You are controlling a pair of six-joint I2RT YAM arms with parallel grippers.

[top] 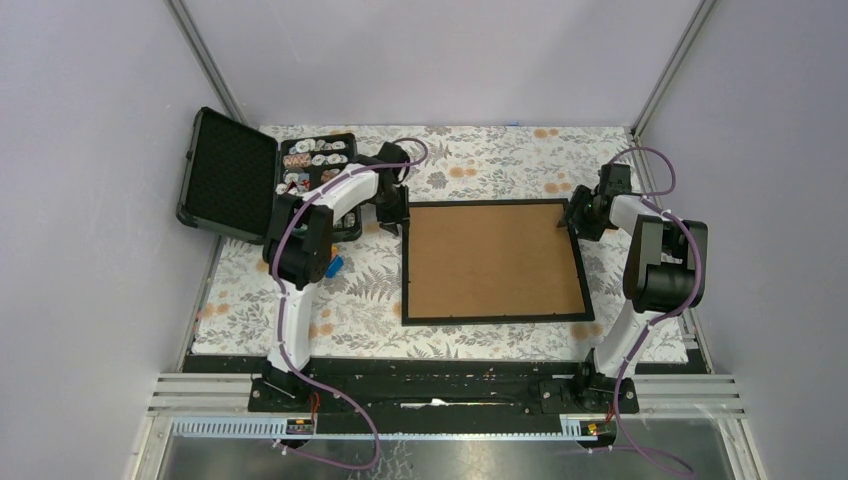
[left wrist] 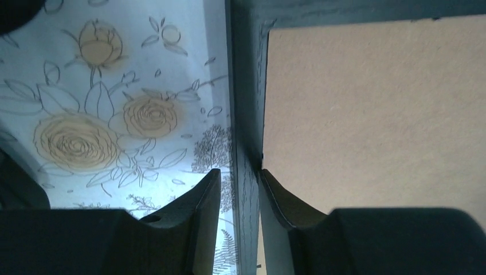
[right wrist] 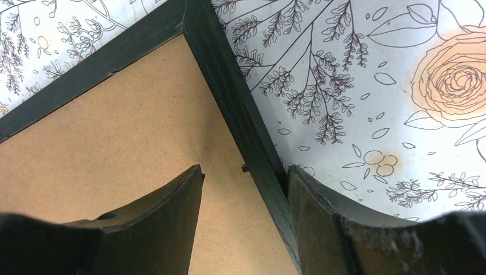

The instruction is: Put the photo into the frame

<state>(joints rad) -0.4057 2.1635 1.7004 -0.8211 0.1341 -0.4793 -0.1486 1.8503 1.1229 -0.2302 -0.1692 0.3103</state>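
Observation:
The frame [top: 495, 320] lies back-up on the table, its brown board [top: 495, 260] inside thin black moulding. At the frame's far left corner, my left gripper [top: 397, 222] straddles the left moulding [left wrist: 243, 86]. The inner finger touches it, while a thin strip of cloth shows between the outer finger [left wrist: 206, 200] and the wood. My right gripper [top: 575, 222] stands open at the far right corner. One of its fingers [right wrist: 172, 206] is over the board and the other rests against the outer side of the right moulding [right wrist: 229, 86]. The photo is out of view.
An open black case [top: 235, 175] with foam lining stands at the back left, with a tray of small items [top: 315, 165] beside it. A small blue object [top: 335, 266] lies by the left arm. A floral cloth [top: 500, 160] covers the table.

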